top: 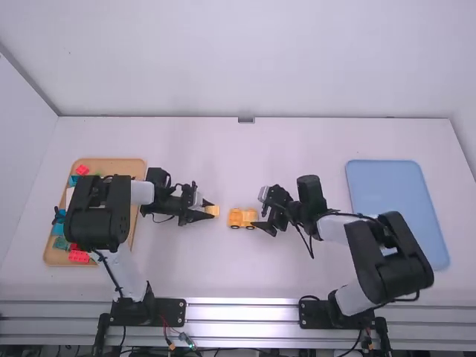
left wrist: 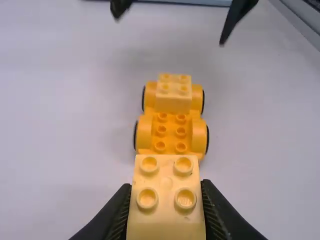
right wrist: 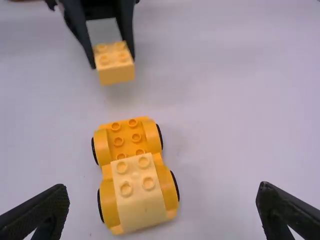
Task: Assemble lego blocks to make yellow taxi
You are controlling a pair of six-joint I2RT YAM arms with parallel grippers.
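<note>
My left gripper [top: 208, 213] is left of the middle, shut on a pale yellow block [top: 213, 210]. In the left wrist view my left gripper [left wrist: 166, 200] grips the block [left wrist: 166, 192] by its sides, studs up. The orange wheeled base [top: 236, 218] stands on the table between both grippers. A second pale yellow block [right wrist: 139, 195] sits on the end of the base [right wrist: 120, 142] nearer the right arm; the other end has bare studs. My right gripper [top: 266, 223] is at that end, and in the right wrist view my right gripper [right wrist: 162, 212] stands wide open around it, touching nothing.
A wooden tray [top: 111, 165] with red, blue and green blocks lies at the left, partly under the left arm. A blue tray [top: 398, 201] lies at the right, beyond the right arm. White walls border the table's [top: 223, 275] far and left edges.
</note>
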